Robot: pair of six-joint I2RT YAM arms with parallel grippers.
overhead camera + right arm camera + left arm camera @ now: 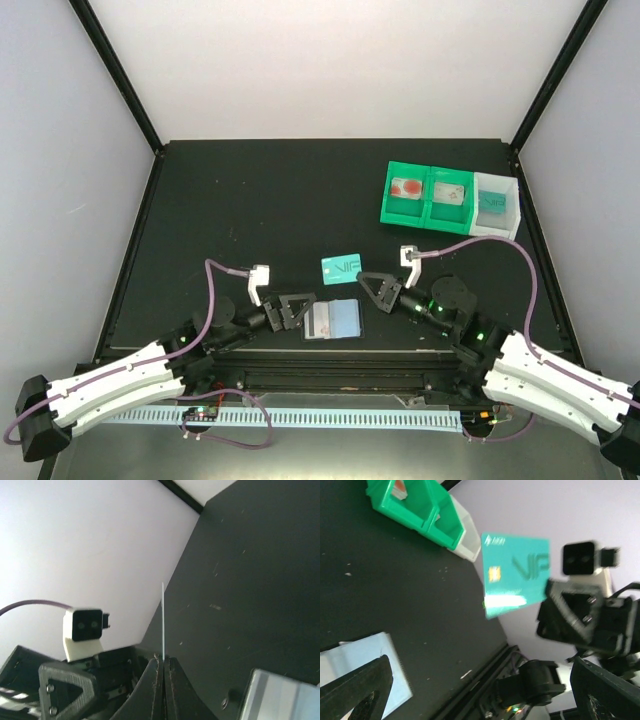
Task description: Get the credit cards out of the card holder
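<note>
Teal credit card, marked VIP, raised above the table, pinched at one edge by the right gripper, jaws clamped on it. Below, the card holder lies flat and open between both arms. The left gripper, jaws spread wide, sits at its left edge, gripping nothing

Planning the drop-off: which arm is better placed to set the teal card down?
Right: the right gripper holds the teal card; the left gripper is open, empty, beside the card holder.
</note>
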